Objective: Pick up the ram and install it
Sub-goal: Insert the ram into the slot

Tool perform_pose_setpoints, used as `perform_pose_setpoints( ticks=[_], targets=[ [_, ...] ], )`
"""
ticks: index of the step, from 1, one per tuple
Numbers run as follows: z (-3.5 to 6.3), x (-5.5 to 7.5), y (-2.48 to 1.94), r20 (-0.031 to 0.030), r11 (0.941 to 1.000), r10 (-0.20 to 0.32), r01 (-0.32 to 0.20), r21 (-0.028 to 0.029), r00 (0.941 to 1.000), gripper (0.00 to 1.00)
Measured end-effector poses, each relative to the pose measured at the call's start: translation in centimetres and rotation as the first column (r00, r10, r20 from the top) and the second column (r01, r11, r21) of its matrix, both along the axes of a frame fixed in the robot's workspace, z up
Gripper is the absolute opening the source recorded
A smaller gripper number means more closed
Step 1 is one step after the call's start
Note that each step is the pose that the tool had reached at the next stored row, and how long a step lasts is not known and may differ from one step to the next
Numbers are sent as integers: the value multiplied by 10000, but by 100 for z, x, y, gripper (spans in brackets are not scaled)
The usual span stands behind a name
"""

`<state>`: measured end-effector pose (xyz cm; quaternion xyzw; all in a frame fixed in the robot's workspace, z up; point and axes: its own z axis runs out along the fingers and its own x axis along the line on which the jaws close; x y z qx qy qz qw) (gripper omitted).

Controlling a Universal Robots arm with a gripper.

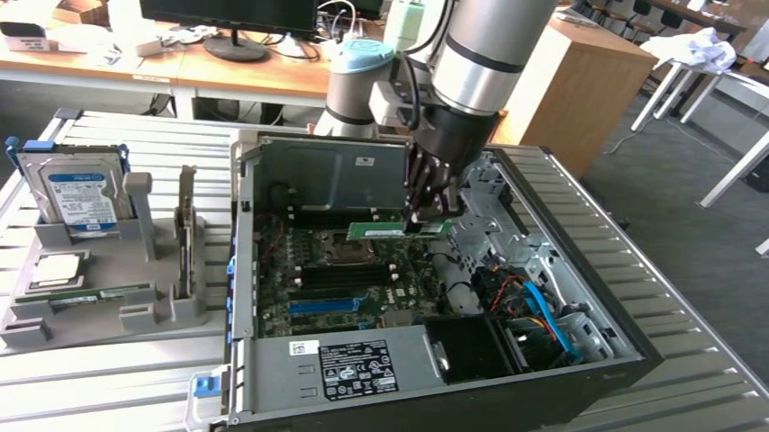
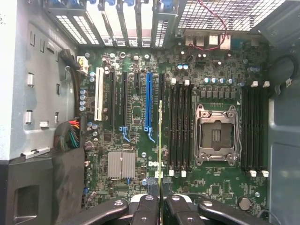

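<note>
Black jointed fingers (image 2: 146, 209) clamp the ram (image 1: 401, 230) — a thin, flat green strip — above the motherboard (image 2: 136, 108) with its long dark slots, inside the grey sheet-metal case (image 1: 324, 175).

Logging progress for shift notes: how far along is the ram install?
Done: the ram is picked up, clamped in the fingers. In hand: the gripper holds it above the motherboard inside the open case. Left: seating; the slots by the socket look empty.
</note>
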<state>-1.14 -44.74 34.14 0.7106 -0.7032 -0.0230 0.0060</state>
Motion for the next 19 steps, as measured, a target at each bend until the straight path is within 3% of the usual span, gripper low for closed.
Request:
perform_pose_setpoints(
  ticks=[19],
  targets=[
    [-53,-1,0,-1,10000,-1,1,0,10000,13]
  ],
)
